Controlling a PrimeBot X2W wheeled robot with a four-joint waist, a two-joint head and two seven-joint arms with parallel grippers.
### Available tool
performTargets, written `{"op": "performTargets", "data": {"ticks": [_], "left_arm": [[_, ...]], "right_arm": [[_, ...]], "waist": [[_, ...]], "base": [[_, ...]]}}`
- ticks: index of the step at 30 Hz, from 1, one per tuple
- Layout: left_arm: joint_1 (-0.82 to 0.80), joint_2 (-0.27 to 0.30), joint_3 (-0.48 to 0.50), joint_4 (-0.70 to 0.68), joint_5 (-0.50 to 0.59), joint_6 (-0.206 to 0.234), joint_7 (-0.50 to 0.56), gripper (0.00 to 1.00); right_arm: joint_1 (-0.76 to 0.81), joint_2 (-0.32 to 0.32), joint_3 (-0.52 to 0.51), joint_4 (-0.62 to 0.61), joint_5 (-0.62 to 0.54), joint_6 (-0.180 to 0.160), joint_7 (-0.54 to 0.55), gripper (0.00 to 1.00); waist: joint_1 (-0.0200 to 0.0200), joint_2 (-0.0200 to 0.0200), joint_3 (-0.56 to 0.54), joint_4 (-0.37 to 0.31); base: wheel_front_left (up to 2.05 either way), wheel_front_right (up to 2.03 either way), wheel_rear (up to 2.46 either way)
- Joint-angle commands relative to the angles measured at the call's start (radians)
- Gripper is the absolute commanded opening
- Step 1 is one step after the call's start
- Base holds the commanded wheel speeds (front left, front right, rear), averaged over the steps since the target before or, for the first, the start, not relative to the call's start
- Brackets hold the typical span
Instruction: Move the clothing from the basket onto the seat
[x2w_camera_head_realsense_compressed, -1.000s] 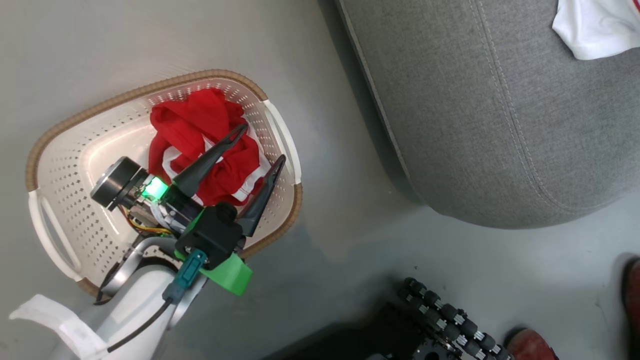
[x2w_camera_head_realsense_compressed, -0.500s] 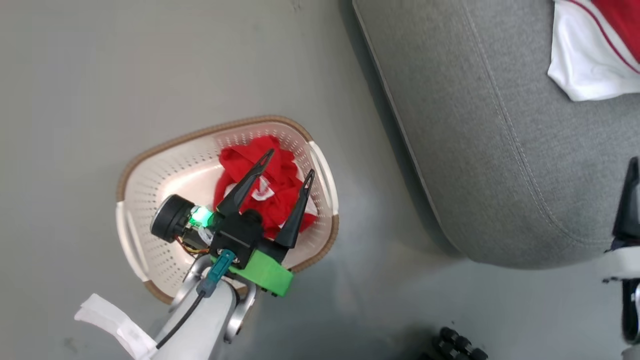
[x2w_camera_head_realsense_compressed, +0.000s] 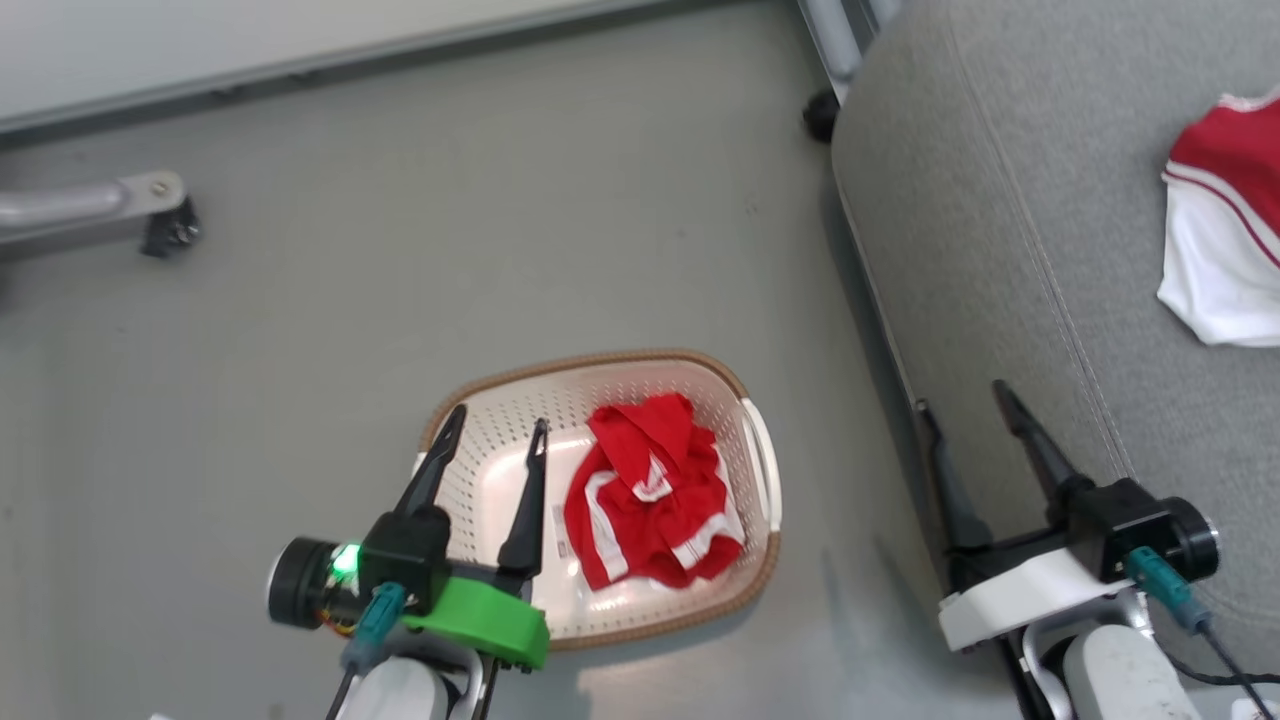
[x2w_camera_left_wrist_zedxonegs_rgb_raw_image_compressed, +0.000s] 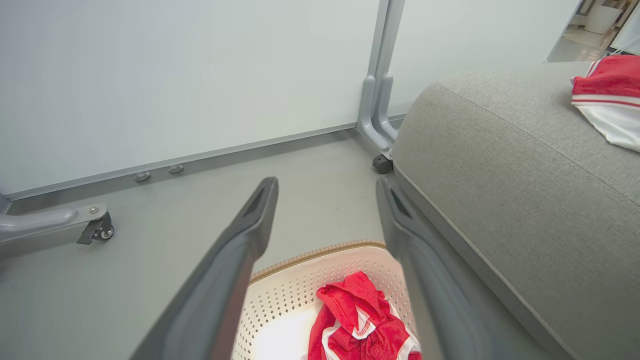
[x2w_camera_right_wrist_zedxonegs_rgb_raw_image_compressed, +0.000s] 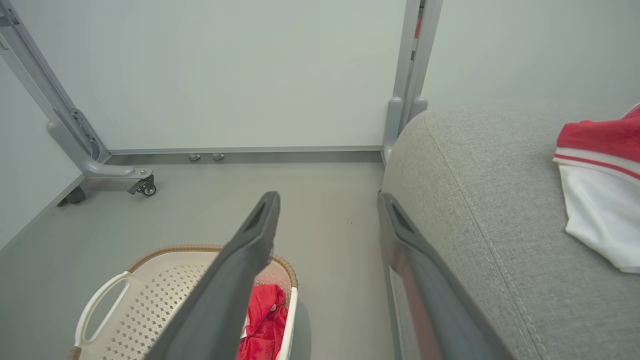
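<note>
Where the clothing is found: one crumpled red garment (x2w_camera_head_realsense_compressed: 650, 510) with white stripe trim is heaped inside the laundry basket, toward its right half in the head view; a red-and-white garment (x2w_camera_head_realsense_compressed: 1225, 260) is laid on the seat, well apart from the first.
Basket: the cream perforated laundry basket (x2w_camera_head_realsense_compressed: 610, 357), edged with a brown woven-look rim, is set on the floor near the seat's side, with a strip of floor left between them; one white handle (x2w_camera_head_realsense_compressed: 765, 460) is turned toward the seat.
Seat: the large grey fabric seat (x2w_camera_head_realsense_compressed: 1050, 250) is marked by a stitched seam and a rounded corner.
Left claw: the left gripper (x2w_camera_head_realsense_compressed: 500, 418) is held above the basket's left part with its fingers spread wide and nothing pinched; the red garment is seen just to the right of its fingers.
Right claw: the right gripper (x2w_camera_head_realsense_compressed: 960, 395) is spread wide and empty at the seat's edge, one finger over the floor strip beside the cushion, the other over the grey fabric.
Floor: the smooth grey floor (x2w_camera_head_realsense_compressed: 500, 200) is seen around the basket.
Surroundings: a pale partition panel (x2w_camera_left_wrist_zedxonegs_rgb_raw_image_compressed: 175, 75) is carried on a grey metal leg (x2w_camera_head_realsense_compressed: 90, 205) with a castor; a further castor (x2w_camera_head_realsense_compressed: 820, 115) is seen at the seat's far corner.
</note>
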Motion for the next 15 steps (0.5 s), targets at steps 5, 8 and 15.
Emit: {"op": "performTargets", "data": {"ticks": [5, 8, 15], "left_arm": [[0.092, -0.013, 0.091, -0.089, 0.016, 0.033, -0.001, 1.0], [0.139, -0.015, 0.136, -0.168, 0.037, 0.047, -0.001, 1.0], [0.246, -0.017, 0.195, -0.287, 0.069, 0.03, -0.001, 1.0]], "right_arm": [[0.042, -0.005, 0.051, -0.038, 0.015, -0.001, 0.0, 1.0], [0.064, -0.005, 0.051, -0.075, 0.017, -0.001, 0.0, 1.0], [0.13, -0.005, 0.029, -0.136, 0.024, -0.001, 0.0, 1.0]], "waist": [[0.0, 0.007, -0.21, 0.143], [0.0, 0.007, -0.241, 0.141], [0.0, 0.007, -0.289, 0.115]], "base": [[0.0, 0.0, 0.0], [0.0, 0.0, 0.0], [0.0, 0.0, 0.0]]}}
